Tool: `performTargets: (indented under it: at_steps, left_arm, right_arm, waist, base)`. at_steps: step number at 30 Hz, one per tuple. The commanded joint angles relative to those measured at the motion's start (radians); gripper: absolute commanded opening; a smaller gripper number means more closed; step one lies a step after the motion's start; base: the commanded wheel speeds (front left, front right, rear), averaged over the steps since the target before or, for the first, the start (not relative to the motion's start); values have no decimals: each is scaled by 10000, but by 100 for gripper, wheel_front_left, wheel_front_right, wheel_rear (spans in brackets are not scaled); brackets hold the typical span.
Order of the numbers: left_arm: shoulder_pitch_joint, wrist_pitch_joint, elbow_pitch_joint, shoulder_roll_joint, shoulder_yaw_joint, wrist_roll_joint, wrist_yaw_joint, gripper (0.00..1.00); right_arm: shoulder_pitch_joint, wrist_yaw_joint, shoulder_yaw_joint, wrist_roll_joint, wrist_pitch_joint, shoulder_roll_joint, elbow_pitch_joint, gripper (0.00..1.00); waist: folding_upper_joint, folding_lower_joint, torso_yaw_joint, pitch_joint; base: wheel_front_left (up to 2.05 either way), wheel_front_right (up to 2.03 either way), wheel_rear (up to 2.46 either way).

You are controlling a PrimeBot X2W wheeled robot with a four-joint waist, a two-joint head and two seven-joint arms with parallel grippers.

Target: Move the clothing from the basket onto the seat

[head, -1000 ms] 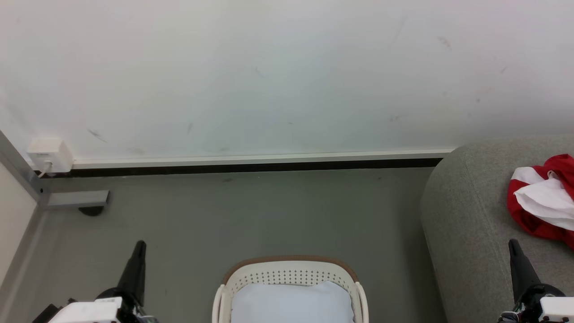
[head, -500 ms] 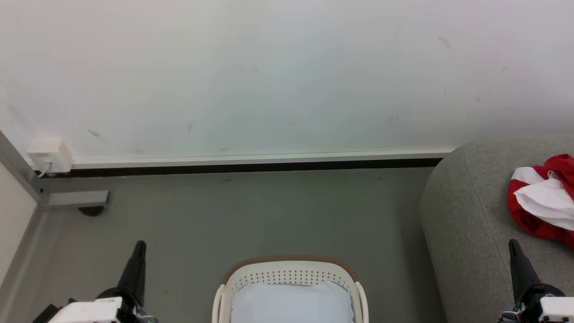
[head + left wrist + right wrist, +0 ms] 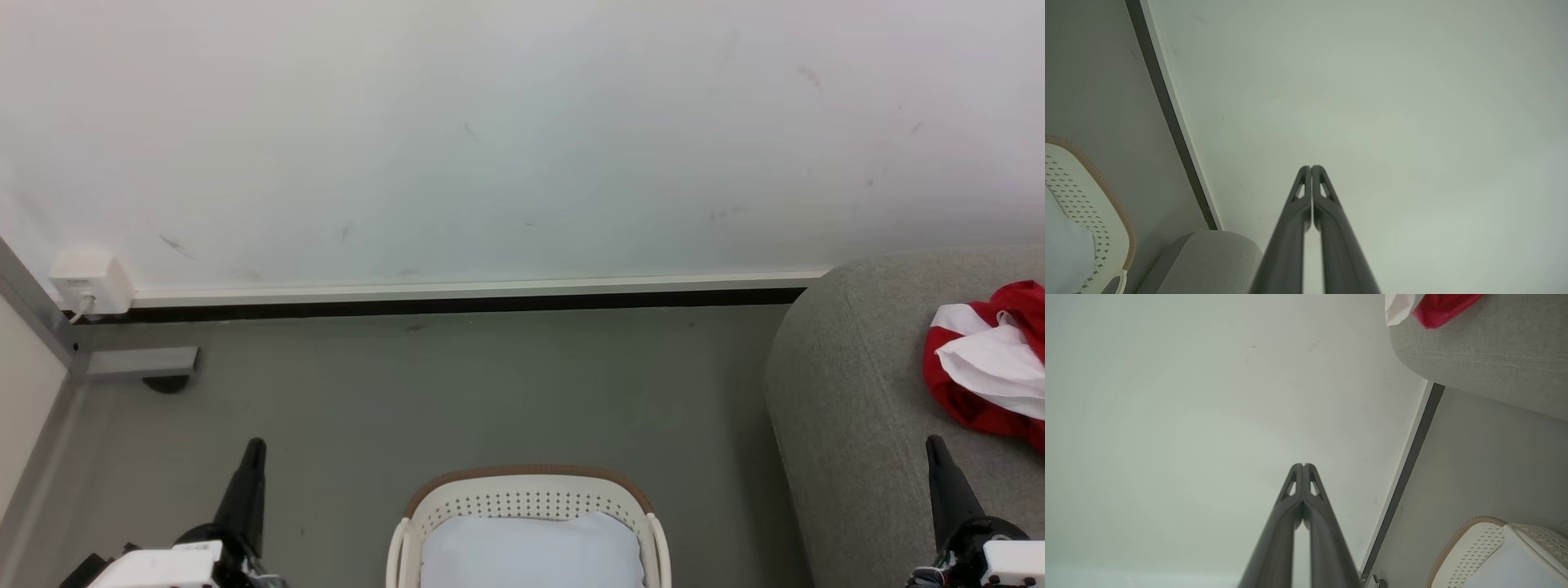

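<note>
A scuffed white wall and a grey floor frame the scene, with the light grey seat bulging in at the right. On it, well in from its rounded corner, lies the clothing, a crumpled red heap with broad white bands. The cream basket stands on the floor at the near centre, apart from the seat, its near half cut off by the frame. What can be seen of its inside is covered by a plain pale sheet; whether a red garment lies beneath cannot be told. The left gripper hangs above the floor at the near left, and the right gripper shows against the seat at the near right, each with its fingers pressed together on nothing. The job looks nearly or wholly finished. The likely slip from here is a grab into the basket that catches the sheet instead of clothing, since the sheet hides whatever is below. A hooked rim could also drag the light basket along.
</note>
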Motion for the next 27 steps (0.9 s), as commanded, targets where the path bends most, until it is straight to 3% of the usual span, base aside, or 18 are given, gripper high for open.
performTargets:
  at_steps: [1,27]
  left_arm:
    - [-88,35,-30,16,28,-136,-50,0]
    - [-86,34,-32,16,26,-137,-51,0]
  right_arm:
    - [-125,-21,-35,16,44,-74,-50,0]
    - [-125,-21,-34,17,43,-74,-51,0]
  waist:
    - [-1,0,0,0]
    - [-1,0,0,0]
  base:
    - [0,0,0]
    - [0,0,0]
